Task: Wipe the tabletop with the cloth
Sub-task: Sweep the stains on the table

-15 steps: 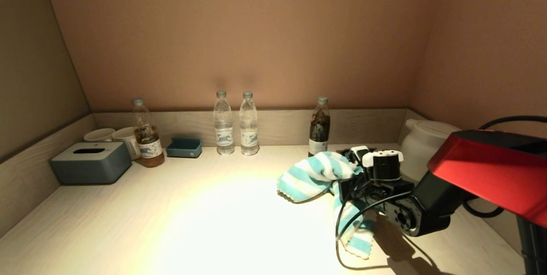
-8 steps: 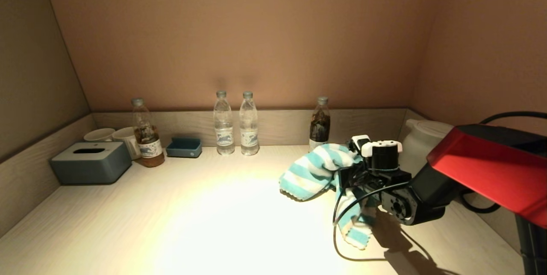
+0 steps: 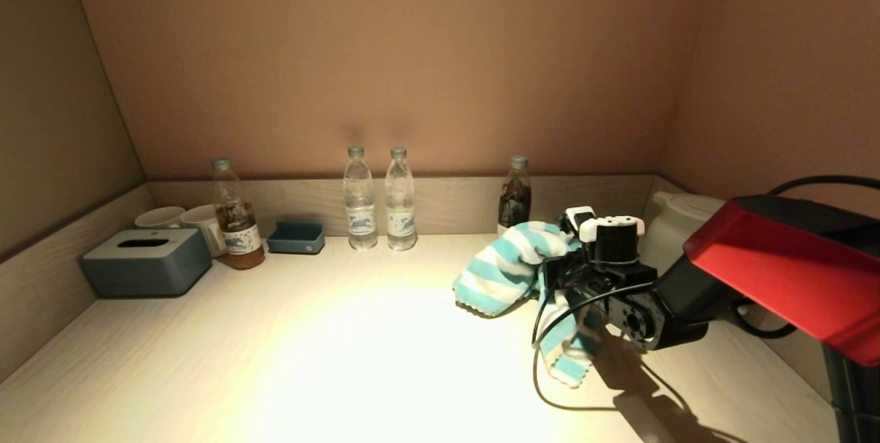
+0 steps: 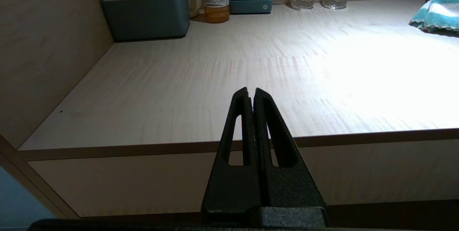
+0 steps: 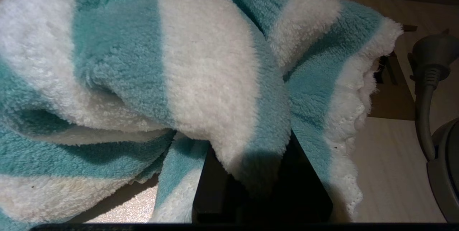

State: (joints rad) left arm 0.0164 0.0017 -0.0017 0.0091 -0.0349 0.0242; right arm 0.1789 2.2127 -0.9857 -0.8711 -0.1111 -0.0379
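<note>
A teal and white striped cloth (image 3: 505, 267) lies bunched on the right part of the pale wooden tabletop (image 3: 330, 347), with one end trailing toward the front. My right gripper (image 3: 560, 271) is shut on the cloth; in the right wrist view the cloth (image 5: 186, 73) drapes over the fingers and hides their tips. My left gripper (image 4: 251, 91) is shut and empty, parked off the table's front edge on the left. A corner of the cloth (image 4: 439, 12) shows in the left wrist view.
Along the back wall stand a grey tissue box (image 3: 146, 261), two white mugs (image 3: 182, 219), a tea bottle (image 3: 236, 224), a blue tray (image 3: 296, 237), two water bottles (image 3: 379, 199) and a dark bottle (image 3: 515, 197). A white kettle (image 3: 677, 226) stands at the back right.
My right gripper has moved toward the back wall, dragging the cloth with it; the cloth's trailing end slid back over the tabletop. The left arm has not moved.
</note>
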